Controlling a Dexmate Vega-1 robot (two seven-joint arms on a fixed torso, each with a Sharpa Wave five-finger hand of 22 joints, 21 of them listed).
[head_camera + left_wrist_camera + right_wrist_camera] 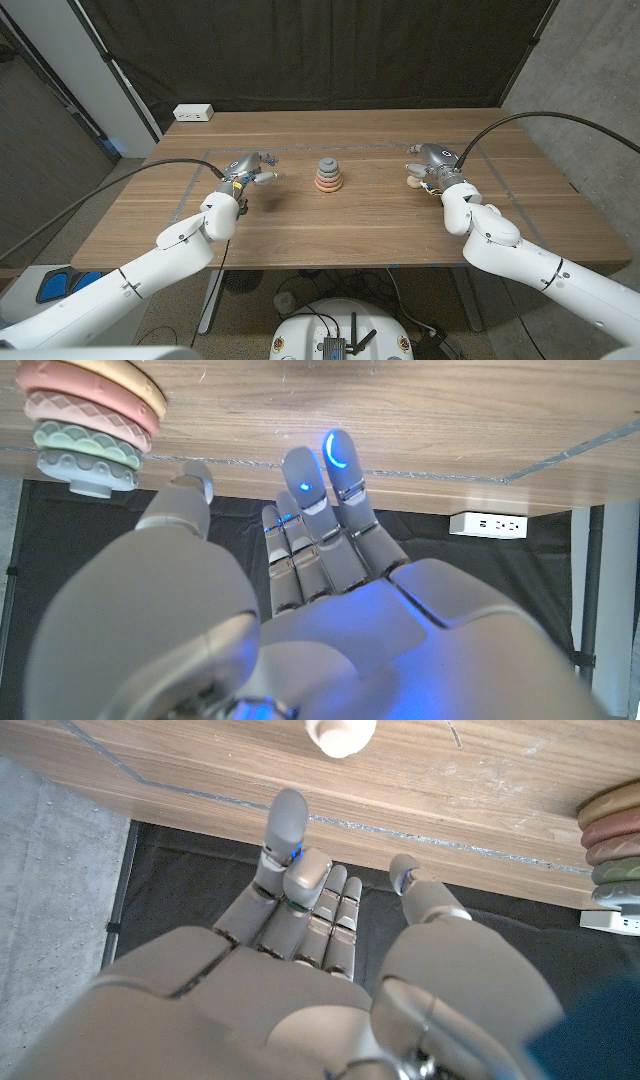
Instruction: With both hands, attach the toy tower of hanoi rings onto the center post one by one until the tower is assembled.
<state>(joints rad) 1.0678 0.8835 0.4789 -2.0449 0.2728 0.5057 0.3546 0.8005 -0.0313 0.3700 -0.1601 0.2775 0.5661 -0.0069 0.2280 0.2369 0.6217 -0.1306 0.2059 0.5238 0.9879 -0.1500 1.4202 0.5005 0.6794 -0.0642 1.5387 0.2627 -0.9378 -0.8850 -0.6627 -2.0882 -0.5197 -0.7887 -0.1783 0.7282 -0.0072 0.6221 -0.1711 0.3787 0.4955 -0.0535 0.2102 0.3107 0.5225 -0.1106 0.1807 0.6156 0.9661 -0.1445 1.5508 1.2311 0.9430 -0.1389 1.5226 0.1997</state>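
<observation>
The ring tower (328,176) stands at the table's middle, its pastel rings stacked from a wide orange-pink base to a small grey top. The left wrist view shows the same stack (85,430), and so does the right wrist view (610,830). A small cream knob (414,181) lies on the table beside my right hand (430,163); the knob (341,732) sits on the near side of that hand. My right hand (320,920) holds nothing, fingers apart. My left hand (250,170) hovers left of the tower, its fingers (320,510) stretched out and empty.
A white power strip (193,113) lies at the table's far left corner. Thin tape lines (200,175) mark a rectangle on the wooden top. Dark curtains hang behind the table.
</observation>
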